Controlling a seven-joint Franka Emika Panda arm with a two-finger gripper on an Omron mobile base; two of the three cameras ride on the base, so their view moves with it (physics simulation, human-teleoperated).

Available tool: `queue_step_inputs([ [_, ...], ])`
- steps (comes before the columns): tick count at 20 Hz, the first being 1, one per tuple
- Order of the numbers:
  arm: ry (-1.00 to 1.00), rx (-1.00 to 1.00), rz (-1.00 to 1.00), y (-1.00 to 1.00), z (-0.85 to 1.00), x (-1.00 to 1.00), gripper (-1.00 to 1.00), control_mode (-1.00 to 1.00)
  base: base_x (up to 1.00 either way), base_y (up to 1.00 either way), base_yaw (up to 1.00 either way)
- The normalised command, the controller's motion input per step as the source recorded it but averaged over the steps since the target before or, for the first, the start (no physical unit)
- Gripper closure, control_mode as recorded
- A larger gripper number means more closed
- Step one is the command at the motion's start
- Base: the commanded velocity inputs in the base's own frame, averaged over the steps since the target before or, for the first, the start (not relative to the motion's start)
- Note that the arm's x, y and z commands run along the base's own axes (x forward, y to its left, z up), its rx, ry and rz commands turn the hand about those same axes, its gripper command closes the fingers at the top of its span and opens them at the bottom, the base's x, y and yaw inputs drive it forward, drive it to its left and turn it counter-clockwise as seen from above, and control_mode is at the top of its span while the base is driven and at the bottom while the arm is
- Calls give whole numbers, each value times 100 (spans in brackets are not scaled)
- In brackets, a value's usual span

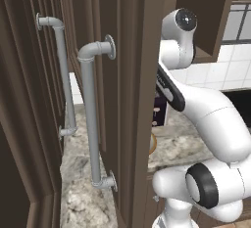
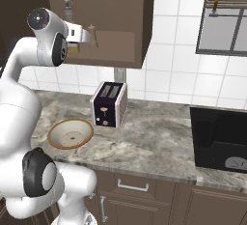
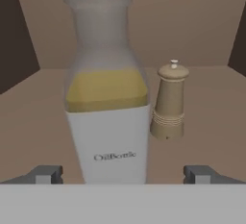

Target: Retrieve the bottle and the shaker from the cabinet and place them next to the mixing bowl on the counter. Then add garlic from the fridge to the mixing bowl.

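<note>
Bottle [image 3: 106,98]: grey translucent neck, olive-yellow band, white label with grey lettering. Shaker [image 3: 168,104]: tan-brown, with fine ringed grooves. Cabinet [image 2: 120,35]: dark brown wood, lighter brown interior; door handles [image 1: 90,114] grey. Mixing bowl [image 2: 70,133]: tan-orange rim, pale cream inside. Counter [image 2: 154,142]: grey-beige marbled. Toaster [image 2: 109,104]: white sides, dark front. Wall tiles [image 2: 173,50]: white.

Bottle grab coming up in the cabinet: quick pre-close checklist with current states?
1. Claw open: ok, both tips stand wide apart.
2. Bottle between the tips: ok, roughly centred in the hand view.
3. Bottle upright on the cabinet shelf: ok.
4. Shaker out of the closing path: ok, it stands behind and to the side, beyond the tip.
5. Tips deep enough around the bottle: cannot tell.
6. Space beside the mixing bowl on the counter: ok.
</note>
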Motion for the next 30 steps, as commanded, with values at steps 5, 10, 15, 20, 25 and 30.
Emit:
queue_step_inputs([
  [5, 0, 0, 5, 0, 0, 38, -100, -100, 0, 0, 0],
  [10, 0, 0, 3, 10, 0, 28, -100, -100, 0, 0, 0],
  [15, 0, 0, 1, 5, 0, 12, -100, -100, 0, 0, 0],
  [20, 0, 0, 0, 0, 0, 2, 100, -100, 0, 0, 0],
  [25, -2, 0, 0, -1, 0, -2, 100, -100, 0, 0, 0],
  [30, -9, 0, 0, -1, 0, -32, 100, -100, 0, 0, 0],
])
